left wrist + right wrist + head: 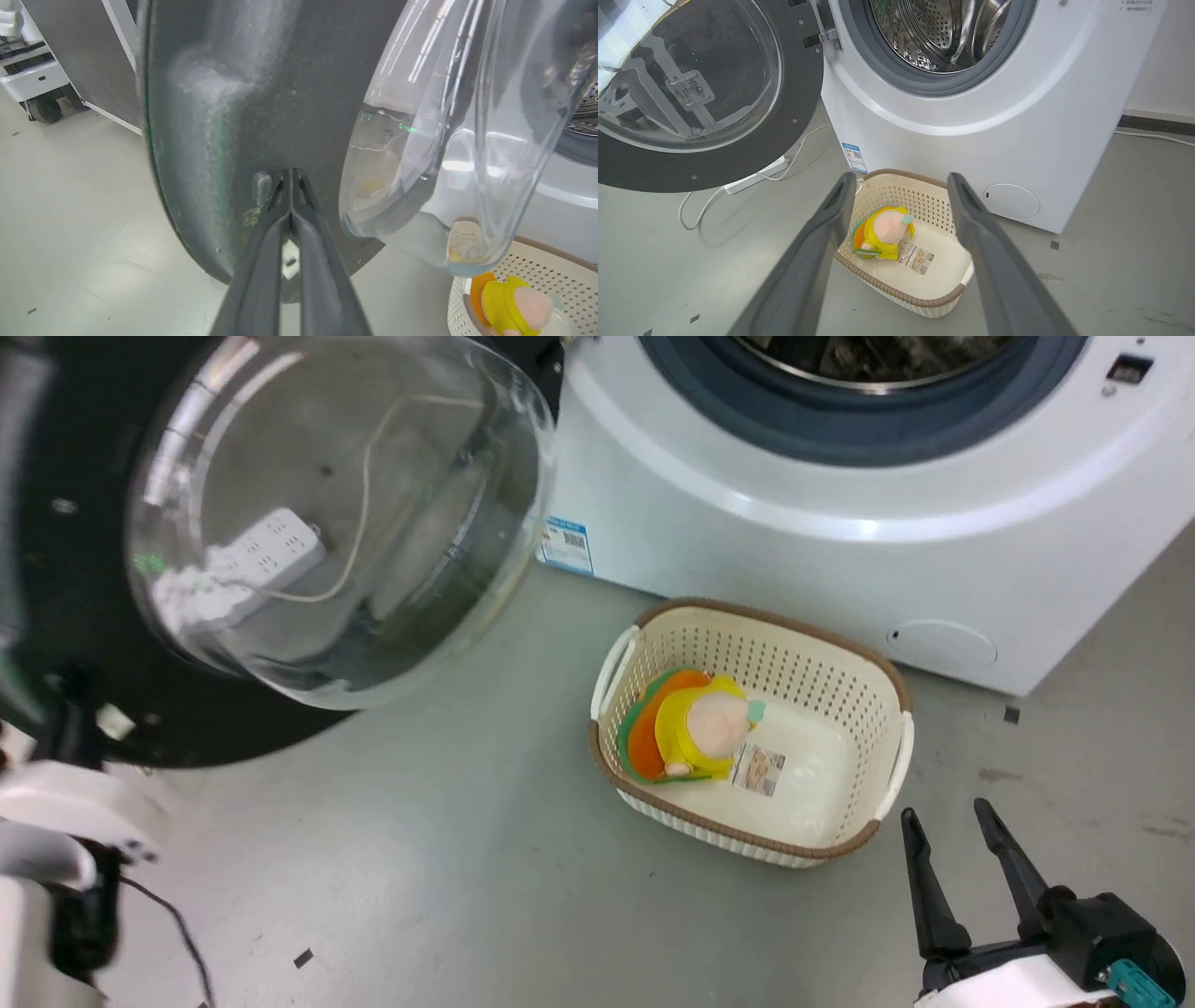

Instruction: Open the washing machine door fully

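The washing machine (994, 140) has its drum exposed. The washing machine door (801, 93) hangs swung out from its hinge side. The left end effector (290, 175), fingers pressed together and empty, touches the door's inner face, nearer than the empty right end effector (944, 810), whose fingers are spread apart.

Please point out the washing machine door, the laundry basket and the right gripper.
washing machine door (802, 107), right wrist view, on its black outer ring.
basket (803, 679), head view, on its perforated far wall.
right gripper (945, 812), head view, midway between its fingertips.
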